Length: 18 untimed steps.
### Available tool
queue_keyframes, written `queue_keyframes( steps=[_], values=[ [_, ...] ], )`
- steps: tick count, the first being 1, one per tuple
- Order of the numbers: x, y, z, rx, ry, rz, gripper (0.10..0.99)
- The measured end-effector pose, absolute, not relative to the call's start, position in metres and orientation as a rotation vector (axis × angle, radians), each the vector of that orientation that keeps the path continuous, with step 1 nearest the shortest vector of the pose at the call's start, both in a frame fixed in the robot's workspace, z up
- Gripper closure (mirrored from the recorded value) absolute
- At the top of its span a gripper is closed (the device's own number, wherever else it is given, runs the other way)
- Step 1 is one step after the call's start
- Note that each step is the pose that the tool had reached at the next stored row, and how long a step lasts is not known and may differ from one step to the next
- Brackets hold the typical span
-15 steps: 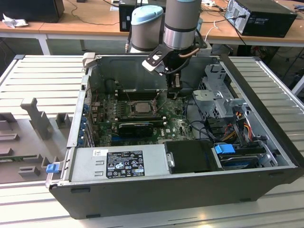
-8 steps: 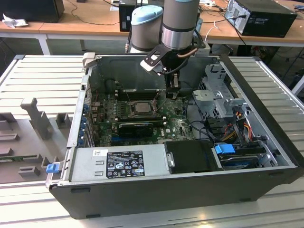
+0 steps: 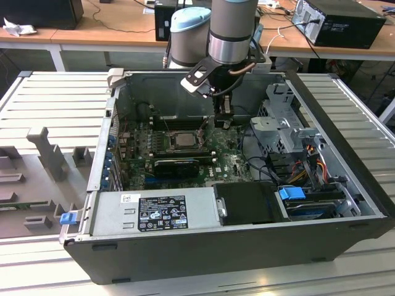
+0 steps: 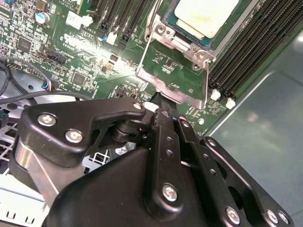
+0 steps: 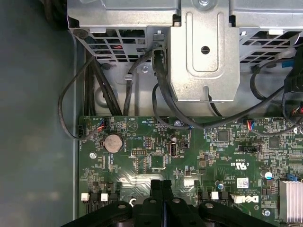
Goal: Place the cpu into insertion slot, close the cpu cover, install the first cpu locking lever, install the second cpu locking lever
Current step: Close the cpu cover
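The cpu point(image 4: 206, 16) lies flat in the insertion slot point(image 3: 170, 143), pale top up, and is seen as a grey square point(image 3: 183, 139) on the motherboard. The silvery cpu cover point(image 4: 182, 43) stands open beside it, with the chip uncovered. A thin wire locking lever point(image 4: 145, 49) runs along the side of the socket. My gripper point(image 4: 159, 98) is shut, its black fingers pressed together, the tips just off the socket frame's edge. In the exterior view the gripper point(image 3: 223, 121) hangs low inside the case, to the right of the socket. I see nothing between the fingers point(image 5: 161, 185).
Black memory slots point(image 4: 246, 52) flank the socket. A grey drive cage point(image 5: 203, 52) and loose black cables point(image 5: 142, 90) stand beside the board. The case wall point(image 3: 203, 92) lies behind the arm. The power supply point(image 3: 154, 213) lies along the front.
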<state>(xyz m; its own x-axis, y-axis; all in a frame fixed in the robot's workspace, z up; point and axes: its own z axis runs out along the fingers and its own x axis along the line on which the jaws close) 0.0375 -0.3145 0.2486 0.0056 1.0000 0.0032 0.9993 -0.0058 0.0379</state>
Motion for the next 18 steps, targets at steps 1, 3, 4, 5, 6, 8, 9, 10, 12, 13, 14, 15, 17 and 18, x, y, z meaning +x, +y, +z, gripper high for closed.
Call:
queue_keyframes(
  steps=[1, 3, 4, 5, 6, 8, 9, 10, 12, 13, 14, 15, 17, 18],
  values=[
    [0.037, -0.314, 0.249, 2.21, 2.198, 0.045, 0.98],
    [0.036, -0.314, 0.249, 2.21, 2.197, 0.045, 0.98],
    [0.036, -0.314, 0.249, 2.21, 2.197, 0.045, 0.98],
    [0.035, -0.314, 0.249, 2.21, 2.197, 0.045, 0.98],
    [0.035, -0.314, 0.249, 2.21, 2.198, 0.045, 0.98],
    [0.033, -0.314, 0.249, 2.21, 2.197, 0.045, 0.98],
    [0.032, -0.314, 0.249, 2.21, 2.197, 0.045, 0.98],
    [0.031, -0.314, 0.249, 2.21, 2.197, 0.045, 0.98],
    [0.029, -0.314, 0.249, 2.21, 2.197, 0.045, 0.98],
    [0.028, -0.314, 0.249, 2.21, 2.197, 0.045, 0.98],
    [0.027, -0.314, 0.249, 2.21, 2.197, 0.045, 0.98],
    [0.026, -0.314, 0.249, 2.21, 2.197, 0.045, 0.98],
    [0.025, -0.314, 0.249, 2.21, 2.197, 0.045, 0.98],
    [0.025, -0.314, 0.249, 2.21, 2.198, 0.045, 0.98]
  ],
)
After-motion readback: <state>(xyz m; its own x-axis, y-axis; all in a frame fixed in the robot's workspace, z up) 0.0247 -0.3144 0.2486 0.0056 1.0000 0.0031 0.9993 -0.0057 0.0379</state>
